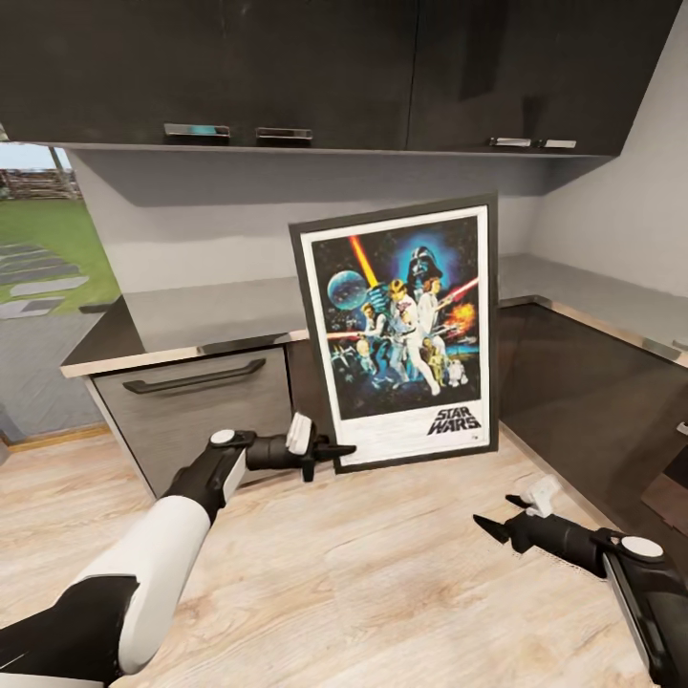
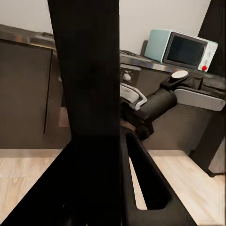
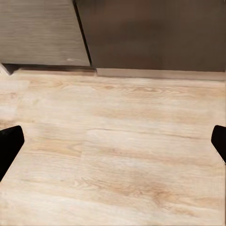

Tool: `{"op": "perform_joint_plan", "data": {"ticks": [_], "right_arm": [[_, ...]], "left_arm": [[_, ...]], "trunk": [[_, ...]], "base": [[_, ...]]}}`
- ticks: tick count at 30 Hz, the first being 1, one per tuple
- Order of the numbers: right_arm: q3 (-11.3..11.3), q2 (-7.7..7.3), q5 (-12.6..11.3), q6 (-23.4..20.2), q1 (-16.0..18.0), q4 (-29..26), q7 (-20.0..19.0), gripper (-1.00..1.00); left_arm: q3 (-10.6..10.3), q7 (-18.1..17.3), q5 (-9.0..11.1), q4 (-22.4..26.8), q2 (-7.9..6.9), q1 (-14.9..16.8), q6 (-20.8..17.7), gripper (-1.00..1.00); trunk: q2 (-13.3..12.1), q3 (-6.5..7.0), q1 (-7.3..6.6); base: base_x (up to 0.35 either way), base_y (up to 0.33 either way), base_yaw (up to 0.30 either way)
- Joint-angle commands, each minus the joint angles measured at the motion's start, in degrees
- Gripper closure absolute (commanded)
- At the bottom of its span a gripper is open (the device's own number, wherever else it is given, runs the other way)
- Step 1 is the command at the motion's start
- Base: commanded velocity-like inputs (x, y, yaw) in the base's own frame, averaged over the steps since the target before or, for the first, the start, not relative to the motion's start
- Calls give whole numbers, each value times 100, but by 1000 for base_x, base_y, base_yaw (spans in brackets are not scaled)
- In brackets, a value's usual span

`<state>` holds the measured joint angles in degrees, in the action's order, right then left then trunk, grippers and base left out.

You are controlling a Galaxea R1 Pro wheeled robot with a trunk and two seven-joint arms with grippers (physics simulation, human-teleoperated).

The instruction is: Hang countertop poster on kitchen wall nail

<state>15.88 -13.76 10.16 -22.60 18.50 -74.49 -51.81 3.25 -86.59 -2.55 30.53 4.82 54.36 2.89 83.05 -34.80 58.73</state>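
my left gripper (image 1: 336, 451) clamps poster (image 1: 401, 334) by lower left corner | poster upright in air before kitchen countertop (image 1: 220, 315) | my right gripper (image 1: 499, 516) jaws spread, holding nothing, over floor (image 1: 382, 583)

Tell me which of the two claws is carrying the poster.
The left claw. It is clamped on the lower left corner of the poster, holding it upright, while the right claw hangs open over the wooden floor.
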Motion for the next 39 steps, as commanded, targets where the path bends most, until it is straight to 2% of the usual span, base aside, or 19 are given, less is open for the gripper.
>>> {"op": "perform_joint_plan", "data": {"ticks": [1, 2, 5, 8, 9, 14, 15, 17, 19, 20, 21, 22, 23, 27, 37, 39], "right_arm": [[10, -25, 33, -47, 41, -3, -77, -100], [11, -62, 32, -71, 91, 6, -130, -100], [12, -113, 30, -102, 159, 31, -193, -100], [25, -126, 34, -107, 177, 84, -201, -100], [33, -133, 36, -106, 183, 129, -201, -100], [46, -169, 36, -79, 195, 396, -178, -100], [46, -182, 34, -69, 198, 485, -172, -100], [47, -194, 32, -60, 216, 574, -163, -100], [47, -201, 31, -55, 231, 632, -158, -100], [47, -202, 30, -55, 233, 640, -157, -100], [47, -207, 30, -53, 237, 652, -156, -100], [47, -210, 30, -53, 238, 656, -157, -100], [49, -247, 30, -52, 240, 664, -160, -100], [51, -362, 30, -52, 241, 671, -162, -100], [55, -430, 22, -52, 242, 675, -216, -100], [55, -433, 16, -52, 252, 674, -417, -100]], "left_arm": [[36, -39, -54, -7, -2, 4, 43, 100], [35, -69, -147, -13, -13, 4, 42, 100], [32, -117, -599, -13, -28, 4, 38, 100], [29, -210, -743, -11, -31, 4, 40, 100], [28, -341, -779, 2, -32, 4, 40, 100], [27, -341, -832, 226, -33, -91, 38, 100], [27, -341, -849, 493, -33, -157, -28, 100], [27, -341, -866, 1152, -33, -323, -519, 100], [30, -341, -890, 2470, -40, -844, -1407, 100], [31, -341, -909, 2805, -53, -992, -1584, 100], [32, -341, -965, 3337, -100, -1256, -1890, 100], [33, -341, -995, 3525, -133, -1361, -2018, 100], [34, -341, -1059, 3888, -229, -1565, -2280, 100], [35, -341, -1102, 4144, -332, -1716, -2466, 100], [35, -341, -1115, 4264, -413, -1791, -2537, 100], [35, -341, -1116, 4267, -417, -1795, -2533, 100]], "trunk": [[3, -6, 0], [3, -6, 0], [3, -6, 0], [3, -6, 0], [3, -6, 0], [3, -6, 0], [3, -6, 0], [3, -6, 0], [3, -6, 0], [3, -6, 0], [3, -6, 0], [3, -6, 0], [3, -6, 0], [3, -6, 0], [3, -6, 0], [3, -6, 0]], "base": [[0, 0, 0], [0, 0, 0], [0, 0, 0], [0, 0, 0], [0, 0, 0], [0, 0, 0], [0, 0, 0], [0, 0, 0], [0, 0, 0], [0, 0, 0], [0, 0, 0], [0, 0, 0], [0, 0, 0], [0, 0, 0], [0, 0, 0], [0, 0, 0]]}}
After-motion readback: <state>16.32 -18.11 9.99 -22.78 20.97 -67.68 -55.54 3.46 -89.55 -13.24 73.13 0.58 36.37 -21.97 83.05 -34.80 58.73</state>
